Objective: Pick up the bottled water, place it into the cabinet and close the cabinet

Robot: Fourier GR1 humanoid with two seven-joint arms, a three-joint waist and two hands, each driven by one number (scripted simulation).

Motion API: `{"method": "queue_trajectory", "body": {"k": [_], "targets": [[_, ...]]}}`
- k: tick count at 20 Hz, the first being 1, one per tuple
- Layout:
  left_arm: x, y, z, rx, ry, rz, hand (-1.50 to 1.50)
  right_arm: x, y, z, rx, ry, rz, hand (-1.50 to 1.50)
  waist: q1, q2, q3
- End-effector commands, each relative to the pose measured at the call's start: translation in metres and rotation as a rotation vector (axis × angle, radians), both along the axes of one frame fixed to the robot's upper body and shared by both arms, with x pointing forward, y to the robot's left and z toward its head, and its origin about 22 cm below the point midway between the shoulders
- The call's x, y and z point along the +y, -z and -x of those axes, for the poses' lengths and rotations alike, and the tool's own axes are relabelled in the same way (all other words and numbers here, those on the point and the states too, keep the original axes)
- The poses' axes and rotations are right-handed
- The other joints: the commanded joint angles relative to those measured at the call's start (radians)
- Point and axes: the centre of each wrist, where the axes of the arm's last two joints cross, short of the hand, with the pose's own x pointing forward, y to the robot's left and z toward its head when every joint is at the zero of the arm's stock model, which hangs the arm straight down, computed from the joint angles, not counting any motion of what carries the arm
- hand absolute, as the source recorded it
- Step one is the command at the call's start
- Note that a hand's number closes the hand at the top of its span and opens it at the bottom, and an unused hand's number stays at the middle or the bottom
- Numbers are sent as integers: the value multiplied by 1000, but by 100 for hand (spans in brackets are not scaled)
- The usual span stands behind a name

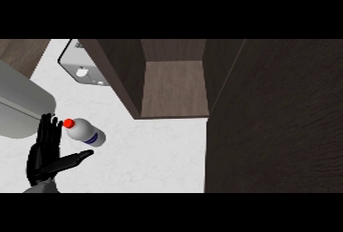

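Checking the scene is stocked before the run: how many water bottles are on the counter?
1. The bottled water lies tilted on the white counter, left of the open cabinet, just right of the left hand. Others may sit hidden behind the cabinet door.

white counter (161,154) | grey rounded object (17,106) (far left edge) | grey plate-like item (80,68) near top

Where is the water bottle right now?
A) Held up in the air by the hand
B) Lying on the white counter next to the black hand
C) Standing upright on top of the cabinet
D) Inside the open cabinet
B: the bottle lies tilted on the white counter, just right of the open left hand, whose straight fingers are not wrapped around it.
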Motion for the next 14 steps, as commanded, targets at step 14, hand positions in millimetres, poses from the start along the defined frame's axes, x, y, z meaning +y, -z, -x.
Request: {"method": "queue_trajectory", "body": {"k": [14], "targets": [[-29, 55, -16, -70, 109, 210, -150, 4, -37, 17, -34, 5, -23, -150, -8, 3, -2]]}}
